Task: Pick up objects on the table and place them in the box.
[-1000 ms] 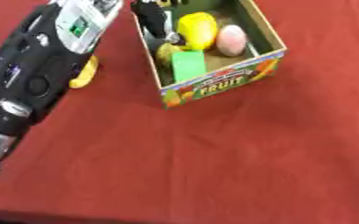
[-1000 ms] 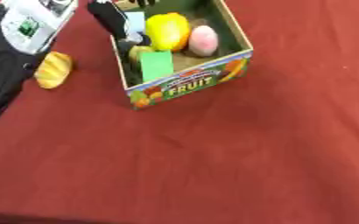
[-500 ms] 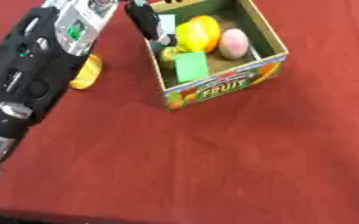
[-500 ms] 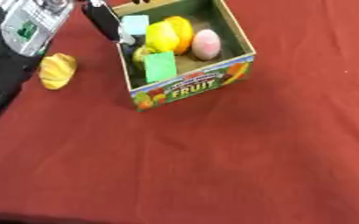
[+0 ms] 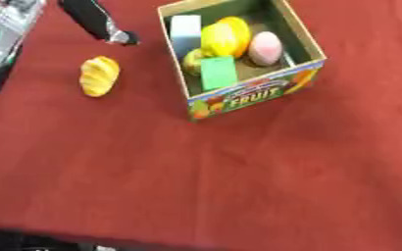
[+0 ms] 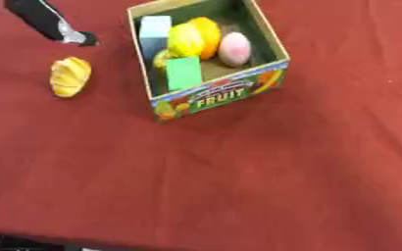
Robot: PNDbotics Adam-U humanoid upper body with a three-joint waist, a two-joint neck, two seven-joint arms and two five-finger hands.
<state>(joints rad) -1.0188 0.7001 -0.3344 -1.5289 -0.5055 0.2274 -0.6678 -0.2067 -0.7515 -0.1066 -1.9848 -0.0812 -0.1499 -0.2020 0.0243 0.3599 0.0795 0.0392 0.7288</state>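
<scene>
**Left hand off the box, yellow item on the table**

While the left hand shows only as a dark finger with a silver tip at the upper left, I cannot tell whether it is open or closed. Yellow ridged object lies on the red table just below the fingertip, apart from it. Box sits to the hand's right, holding a pale blue block, yellow fruit, pink egg shape and green block.

Warm reds and yellows, with a few pale tones.

Deep red cloth over the worktop. Brown cardboard box with dark green inside, printed front showing fruit pictures and yellow "FRUIT" lettering. Inside: pale blue block, yellow fruit, pink egg shape, bright green block. Ridged yellow piece outside. Black finger with silver band on left hand.
</scene>
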